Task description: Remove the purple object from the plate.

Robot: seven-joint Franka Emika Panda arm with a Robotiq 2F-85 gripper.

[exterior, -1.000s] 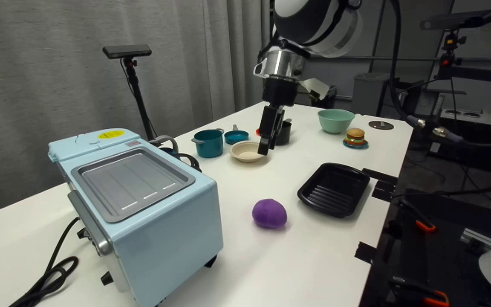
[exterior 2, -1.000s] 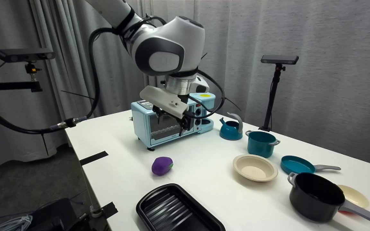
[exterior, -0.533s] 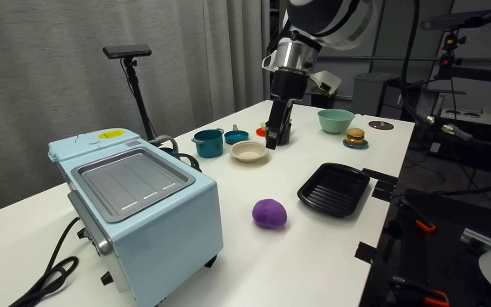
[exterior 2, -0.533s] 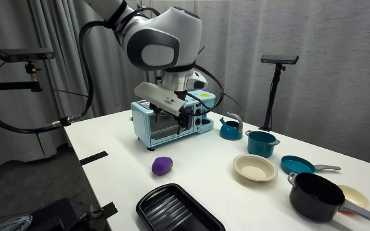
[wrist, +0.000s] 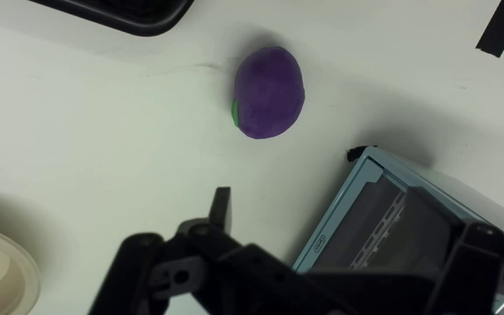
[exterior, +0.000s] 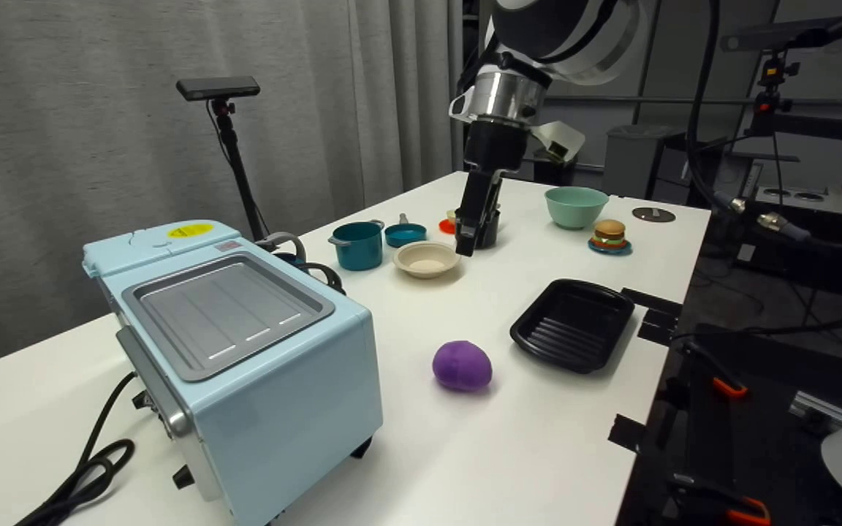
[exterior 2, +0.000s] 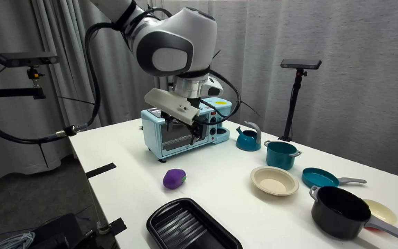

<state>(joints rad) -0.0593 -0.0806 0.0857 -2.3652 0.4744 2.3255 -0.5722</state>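
The purple object (exterior: pixel 462 365) lies on the white table, between the toaster oven and the black tray, apart from the plate. It also shows in an exterior view (exterior 2: pixel 174 178), with a green patch on one end, and in the wrist view (wrist: pixel 269 92). The cream plate (exterior: pixel 427 261) is empty; it shows in an exterior view (exterior 2: pixel 274 180), and part of its rim shows in the wrist view (wrist: pixel 32 280). My gripper (wrist: pixel 322 210) is open with nothing between its fingers. It hangs above the table, also seen in both exterior views (exterior: pixel 468 226) (exterior 2: pixel 181 134).
The light blue toaster oven (exterior 2: pixel 181 133) stands near the purple object. The black ridged tray (exterior: pixel 573 325) lies on its other side. A teal pot (exterior 2: pixel 281 155), teal pan (exterior 2: pixel 320 177), teal kettle (exterior 2: pixel 248 141) and dark saucepan (exterior 2: pixel 340 214) stand around the plate. A green bowl (exterior: pixel 576 207) and toy burger (exterior: pixel 609 235) sit farther off.
My open gripper has risen a little and moved toward my base over the first half second, then stays still. The purple object and plate have not moved.
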